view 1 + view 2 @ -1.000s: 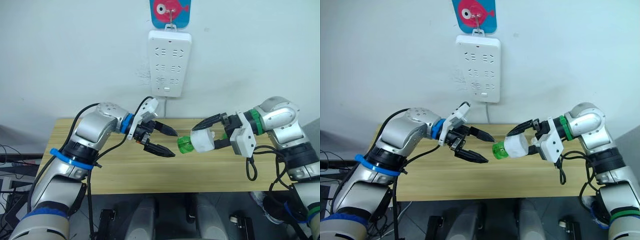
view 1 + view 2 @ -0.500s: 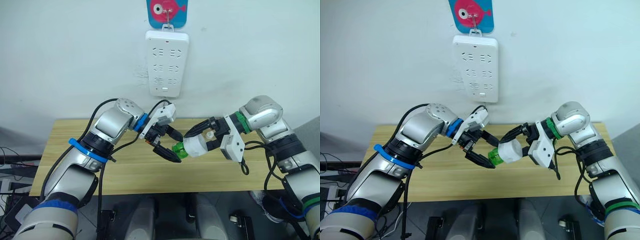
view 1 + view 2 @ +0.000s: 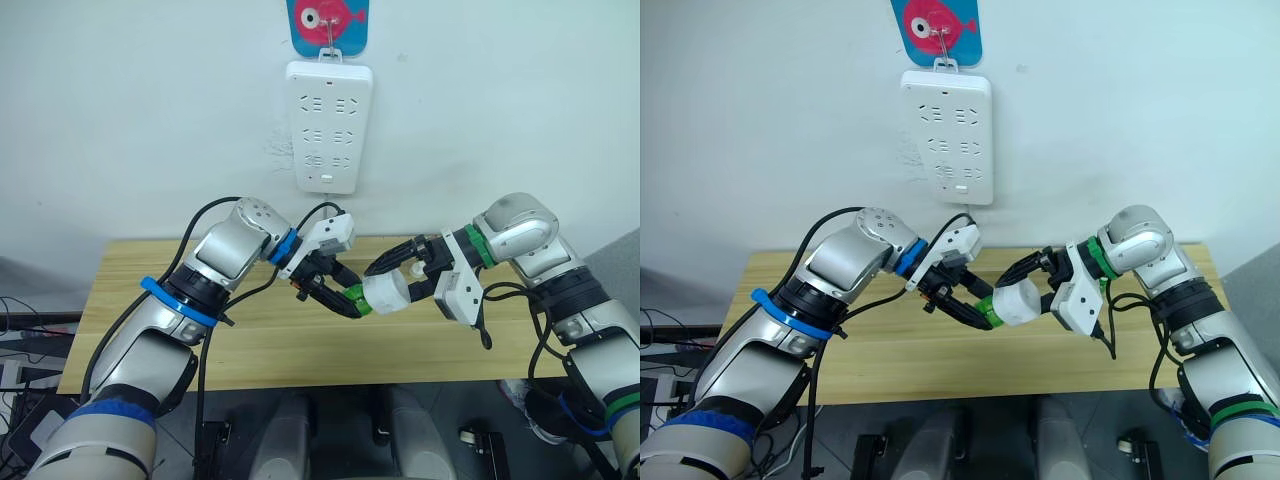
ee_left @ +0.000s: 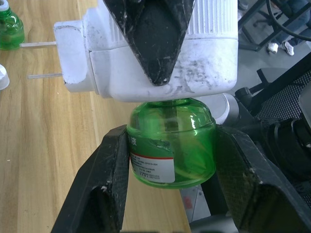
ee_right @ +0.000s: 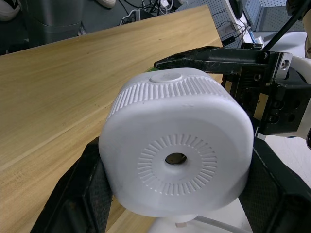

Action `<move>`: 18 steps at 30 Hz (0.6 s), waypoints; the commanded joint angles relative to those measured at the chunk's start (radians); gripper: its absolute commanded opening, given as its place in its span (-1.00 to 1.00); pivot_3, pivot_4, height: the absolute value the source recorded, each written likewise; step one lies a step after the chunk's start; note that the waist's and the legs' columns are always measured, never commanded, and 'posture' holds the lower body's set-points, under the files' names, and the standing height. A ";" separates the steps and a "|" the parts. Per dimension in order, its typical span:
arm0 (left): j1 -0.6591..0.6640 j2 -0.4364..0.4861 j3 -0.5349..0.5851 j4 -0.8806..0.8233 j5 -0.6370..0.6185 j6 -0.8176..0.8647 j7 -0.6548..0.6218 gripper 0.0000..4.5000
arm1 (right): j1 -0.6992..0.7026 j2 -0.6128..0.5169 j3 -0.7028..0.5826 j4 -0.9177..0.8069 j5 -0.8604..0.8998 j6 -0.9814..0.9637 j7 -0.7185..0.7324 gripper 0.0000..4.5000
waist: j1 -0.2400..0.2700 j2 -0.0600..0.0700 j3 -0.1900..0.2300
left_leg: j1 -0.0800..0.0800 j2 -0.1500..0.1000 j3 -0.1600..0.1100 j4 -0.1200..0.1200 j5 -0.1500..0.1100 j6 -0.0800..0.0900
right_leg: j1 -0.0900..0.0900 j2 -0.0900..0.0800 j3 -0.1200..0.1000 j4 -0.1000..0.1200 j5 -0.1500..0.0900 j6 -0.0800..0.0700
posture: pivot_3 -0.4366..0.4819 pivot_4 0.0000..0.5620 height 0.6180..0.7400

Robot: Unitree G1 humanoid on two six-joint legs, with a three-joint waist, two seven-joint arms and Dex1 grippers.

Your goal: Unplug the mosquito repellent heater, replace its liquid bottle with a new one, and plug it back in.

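My right gripper (image 3: 383, 288) is shut on the white mosquito repellent heater (image 5: 177, 145) and holds it above the table, one finger (image 5: 82, 194) on each side. The heater's vent hole faces the right wrist camera. Its liquid bottle (image 4: 171, 143), translucent green, sticks out of the heater's underside toward my left arm. My left gripper (image 3: 348, 298) is shut on this bottle, with its fingers (image 4: 104, 189) pressed against both sides. The new one (image 4: 9, 30) stands on the table beyond the heater, its small white cap (image 4: 2, 77) lying beside it.
A white power strip (image 3: 328, 125) hangs on the wall above the table's back edge, under a blue and pink hook. The wooden table (image 3: 250, 340) spreads beneath both arms. Black cables loop off each forearm.
My left gripper, open and apart from the heater a second ago, has moved right and shut on the green bottle. The right arm brought the heater slightly left.
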 commanded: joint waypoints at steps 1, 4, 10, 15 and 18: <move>0.014 0.000 -0.010 -0.035 0.000 0.000 -0.016 -0.01 | -0.036 -0.007 -0.017 -0.014 0.014 0.006 -0.030 0.34 | 0.000 0.000 0.000 | 0.000 0.000 0.000 0.000 0.000 0.000 | 0.000 0.000 0.000 0.000 0.000 0.000 | -0.01 -0.06 1.00; 0.018 0.004 -0.007 -0.039 -0.002 -0.003 -0.020 -0.01 | -0.034 -0.008 -0.015 -0.024 0.025 0.016 -0.030 0.67 | 0.000 0.000 0.000 | 0.000 0.000 0.000 0.000 0.000 0.000 | 0.000 0.000 0.000 0.000 0.000 0.000 | -0.01 -0.06 1.00; 0.024 0.001 0.004 -0.040 -0.008 -0.006 -0.016 -0.01 | -0.024 -0.026 -0.015 -0.040 0.044 0.045 -0.030 1.00 | 0.000 0.000 0.000 | 0.000 0.000 0.000 0.000 0.000 0.000 | 0.000 0.000 0.000 0.001 0.000 0.000 | -0.01 -0.10 1.00; 0.055 -0.016 0.069 -0.043 -0.036 -0.044 0.027 -0.01 | 0.022 -0.119 -0.057 -0.032 0.060 0.067 -0.026 1.00 | 0.002 0.000 0.000 | 0.000 0.000 0.000 0.000 0.000 0.000 | 0.000 0.000 0.000 0.001 0.000 0.000 | -0.01 -0.11 1.00; 0.106 -0.027 0.139 -0.059 -0.059 -0.104 0.074 -0.01 | 0.109 -0.228 -0.116 -0.035 0.077 0.120 -0.040 1.00 | 0.011 0.000 0.000 | -0.001 -0.001 -0.001 0.001 0.000 0.000 | 0.000 -0.001 0.001 0.000 0.000 0.000 | -0.02 -0.12 1.00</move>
